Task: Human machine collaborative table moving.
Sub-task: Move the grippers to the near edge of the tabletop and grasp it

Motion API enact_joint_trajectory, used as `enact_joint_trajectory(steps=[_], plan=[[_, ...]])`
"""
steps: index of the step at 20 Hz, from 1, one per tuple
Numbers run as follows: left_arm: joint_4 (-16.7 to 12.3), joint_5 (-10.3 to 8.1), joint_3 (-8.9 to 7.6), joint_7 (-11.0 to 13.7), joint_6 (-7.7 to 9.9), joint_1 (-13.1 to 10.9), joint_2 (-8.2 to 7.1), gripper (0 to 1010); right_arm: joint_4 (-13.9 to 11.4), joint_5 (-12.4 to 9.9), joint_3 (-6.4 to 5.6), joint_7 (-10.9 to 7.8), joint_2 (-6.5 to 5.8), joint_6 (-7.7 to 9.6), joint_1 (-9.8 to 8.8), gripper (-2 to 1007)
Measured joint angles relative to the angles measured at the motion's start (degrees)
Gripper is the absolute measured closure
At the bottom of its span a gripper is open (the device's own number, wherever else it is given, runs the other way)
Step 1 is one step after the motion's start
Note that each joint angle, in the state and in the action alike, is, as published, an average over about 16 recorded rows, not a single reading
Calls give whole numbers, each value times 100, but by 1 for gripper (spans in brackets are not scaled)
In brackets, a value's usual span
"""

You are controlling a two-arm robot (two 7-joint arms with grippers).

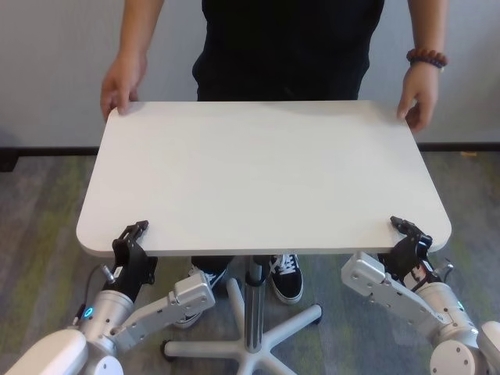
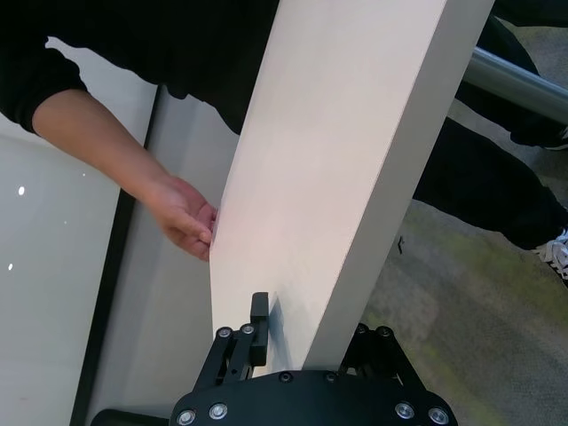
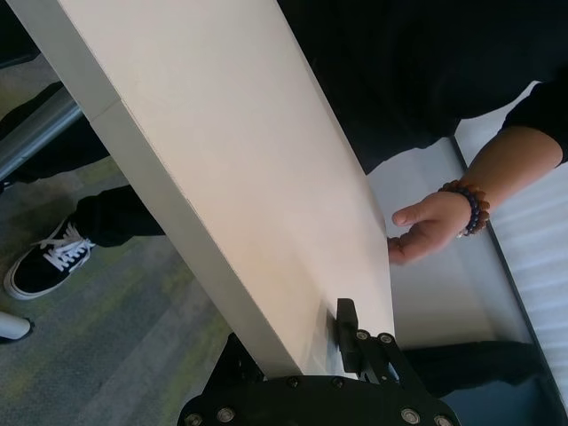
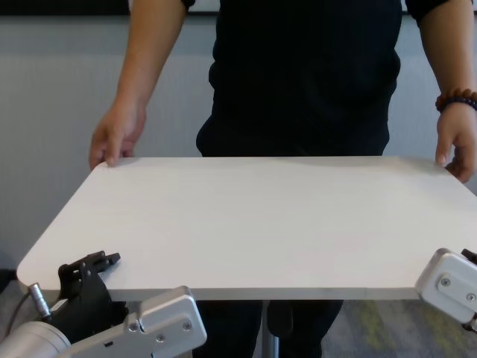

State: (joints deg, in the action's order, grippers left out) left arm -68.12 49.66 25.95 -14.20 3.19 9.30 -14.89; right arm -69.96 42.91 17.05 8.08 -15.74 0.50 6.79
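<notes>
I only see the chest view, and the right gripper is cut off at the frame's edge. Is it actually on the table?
Observer: Yes. The head view shows the right gripper shut on the near right edge of the table, mirroring the left gripper.
Operator: What's under the tabletop?
Observer: A silver centre pole on a star-shaped base.
Operator: And the person's feet?
Observer: The human wears black-and-white shoes, which stand under the tabletop on either side of the pole.

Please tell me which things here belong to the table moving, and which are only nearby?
Job:
table
person holding the far corners
left gripper, clamped on the near edge
right gripper, clamped on the near edge

Nearby:
carpet
wall
</notes>
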Motion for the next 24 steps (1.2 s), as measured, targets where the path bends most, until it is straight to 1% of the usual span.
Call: enact_joint_trajectory(steps=[3,7,16,24], plan=[[0,0,0,0,0,0,0,562,0,2,0,0,0,0,0,632],[0,0,0,0,0,0,0,592,1,3,0,0,0,0,0,648],[1,-1,0,0,0,0,0,654,1,1,0,-3,0,0,0,648],[-35,7,-4,23,3,-13,-7,681,-23,29,8,7,-16,21,-7,648]])
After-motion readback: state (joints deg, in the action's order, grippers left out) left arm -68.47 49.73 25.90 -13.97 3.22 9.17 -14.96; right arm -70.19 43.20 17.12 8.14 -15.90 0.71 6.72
